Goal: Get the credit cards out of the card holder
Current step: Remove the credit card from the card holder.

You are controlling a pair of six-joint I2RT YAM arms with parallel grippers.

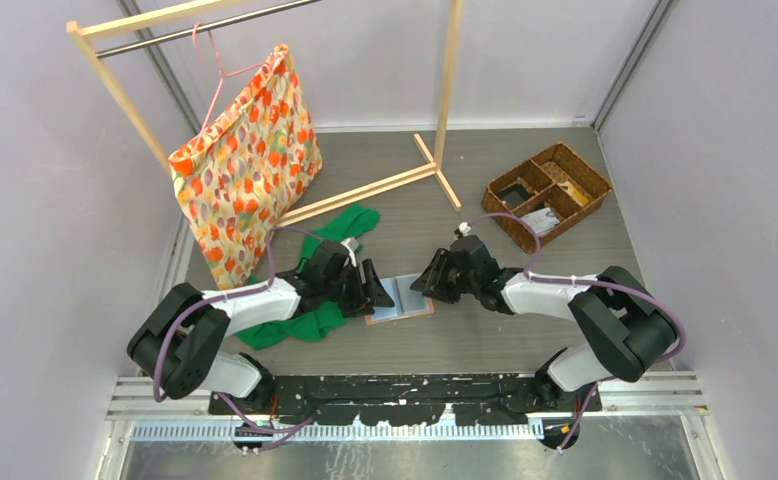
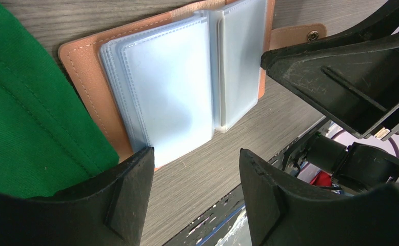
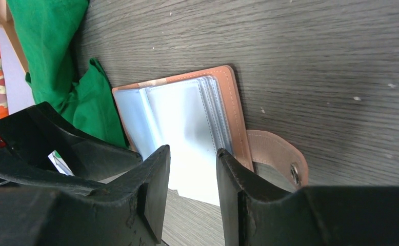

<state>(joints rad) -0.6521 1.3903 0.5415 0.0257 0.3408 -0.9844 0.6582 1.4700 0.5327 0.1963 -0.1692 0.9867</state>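
Note:
The card holder [image 1: 401, 299] lies open on the table between both grippers, salmon-pink outside, with pale blue-grey plastic sleeves [image 2: 166, 92] fanned out. Its snap tab [image 3: 278, 154] sticks out on the right side. No credit cards show distinctly; the sleeves look pale and glossy. My left gripper [image 2: 196, 155] is open just off the holder's near left corner, one fingertip [image 2: 138, 169] by the holder's edge. My right gripper [image 3: 193, 151] is open over the right sleeves [image 3: 187, 118], with nothing clamped. The two grippers face each other closely across the holder.
A green cloth [image 1: 315, 300] lies under and beside the left arm, touching the holder's left edge. A brown wicker basket [image 1: 547, 192] with compartments sits at the back right. A wooden rack [image 1: 365, 190] with a floral bag [image 1: 245, 165] stands at the back left.

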